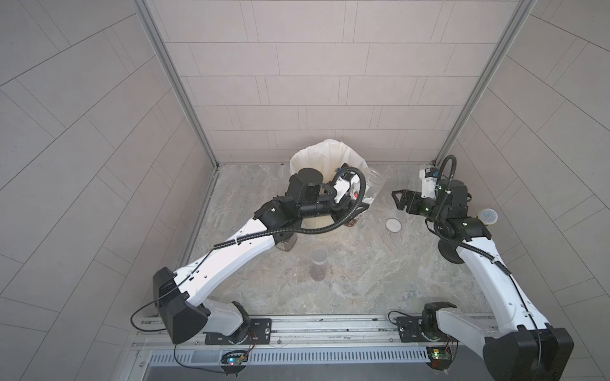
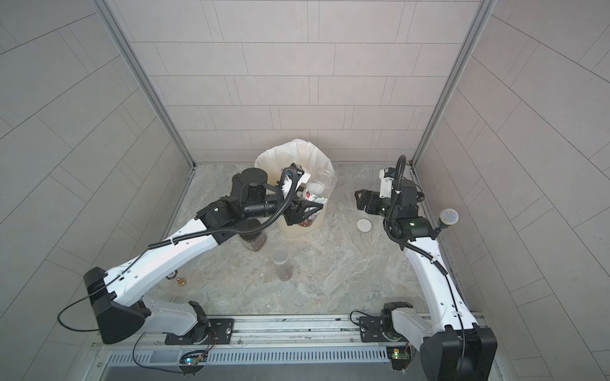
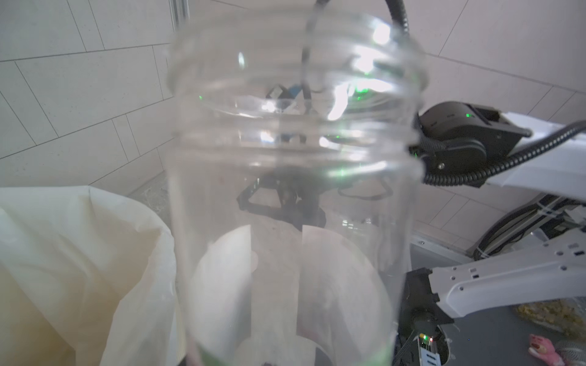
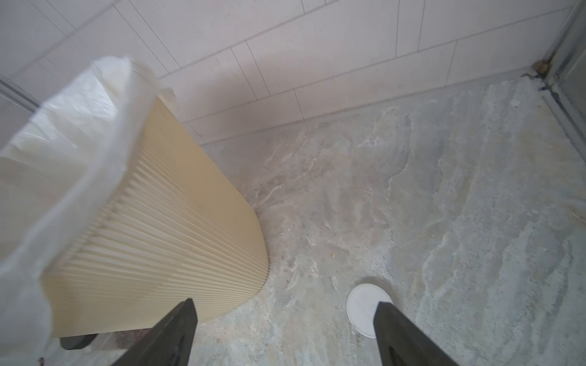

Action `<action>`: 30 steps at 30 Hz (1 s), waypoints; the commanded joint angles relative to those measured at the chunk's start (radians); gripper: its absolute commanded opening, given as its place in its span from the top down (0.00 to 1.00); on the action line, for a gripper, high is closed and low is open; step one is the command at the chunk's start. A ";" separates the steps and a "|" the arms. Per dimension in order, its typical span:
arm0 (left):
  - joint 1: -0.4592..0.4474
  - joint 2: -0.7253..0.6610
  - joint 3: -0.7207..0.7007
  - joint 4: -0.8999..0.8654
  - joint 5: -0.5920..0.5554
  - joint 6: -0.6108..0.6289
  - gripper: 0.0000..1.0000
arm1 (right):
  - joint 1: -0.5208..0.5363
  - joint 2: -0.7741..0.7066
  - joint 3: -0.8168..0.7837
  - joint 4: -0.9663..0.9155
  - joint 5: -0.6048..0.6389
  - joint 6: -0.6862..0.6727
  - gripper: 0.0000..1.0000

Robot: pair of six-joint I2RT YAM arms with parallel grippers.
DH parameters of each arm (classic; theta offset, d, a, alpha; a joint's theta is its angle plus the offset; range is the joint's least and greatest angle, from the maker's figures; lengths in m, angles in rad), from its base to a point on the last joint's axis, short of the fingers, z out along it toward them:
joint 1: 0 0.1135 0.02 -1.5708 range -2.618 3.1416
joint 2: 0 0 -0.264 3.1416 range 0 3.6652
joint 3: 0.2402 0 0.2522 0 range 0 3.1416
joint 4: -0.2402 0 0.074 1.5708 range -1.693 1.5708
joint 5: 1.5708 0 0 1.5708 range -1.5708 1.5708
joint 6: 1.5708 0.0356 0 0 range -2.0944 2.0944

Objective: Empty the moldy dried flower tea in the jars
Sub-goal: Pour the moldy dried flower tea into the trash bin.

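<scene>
My left gripper [image 2: 303, 211] is shut on the labelled clear jar [image 2: 321, 184], which has no lid and is held against the right side of the cream bin [image 2: 280, 155], mouth up. Dark tea [image 2: 305, 223] sits at its lower end. In the left wrist view the jar [image 3: 295, 190] fills the frame and hides the jaws. Its white lid [image 1: 393, 225] lies on the floor. Just above the lid my right gripper [image 1: 396, 199] stands open and empty; the right wrist view shows the gripper [image 4: 285, 304] with the lid [image 4: 364, 304] beside one finger. The tall slim jar [image 1: 319, 264] stands mid-floor. The squat jar [image 1: 286, 243] is partly under my left arm.
The ribbed bin with white liner [image 4: 158, 221] stands at the back centre, close to the tiled back wall. A round yellow and blue object on a stick [image 1: 488, 216] is by the right wall. A small brass piece [image 2: 181, 281] lies under the left arm. A metal rail runs along the front.
</scene>
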State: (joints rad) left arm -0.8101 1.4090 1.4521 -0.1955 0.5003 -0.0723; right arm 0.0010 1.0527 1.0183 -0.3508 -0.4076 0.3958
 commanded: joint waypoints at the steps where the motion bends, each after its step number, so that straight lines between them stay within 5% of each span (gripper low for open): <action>1: 0.003 0.048 0.101 -0.024 0.012 -0.079 0.49 | -0.008 -0.022 0.050 0.075 -0.137 0.091 0.09; 9: 0.046 0.150 0.258 -0.050 -0.064 -0.169 0.49 | -0.013 -0.052 0.089 0.351 -0.327 0.296 0.08; 20: 0.066 0.187 0.272 -0.027 -0.067 -0.178 0.49 | 0.003 0.079 0.057 1.048 -0.492 0.802 0.03; 23: 0.066 0.194 0.280 -0.027 -0.066 -0.179 0.49 | 0.043 0.113 0.086 1.045 -0.510 0.798 0.03; 30: 0.067 0.206 0.288 -0.020 -0.057 -0.187 0.49 | 0.144 0.113 0.171 0.722 -0.496 0.528 0.03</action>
State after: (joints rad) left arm -0.7410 1.6093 1.7016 -0.2401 0.4332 -0.2501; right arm 0.1204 1.1870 1.1397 0.4461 -0.8845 1.0168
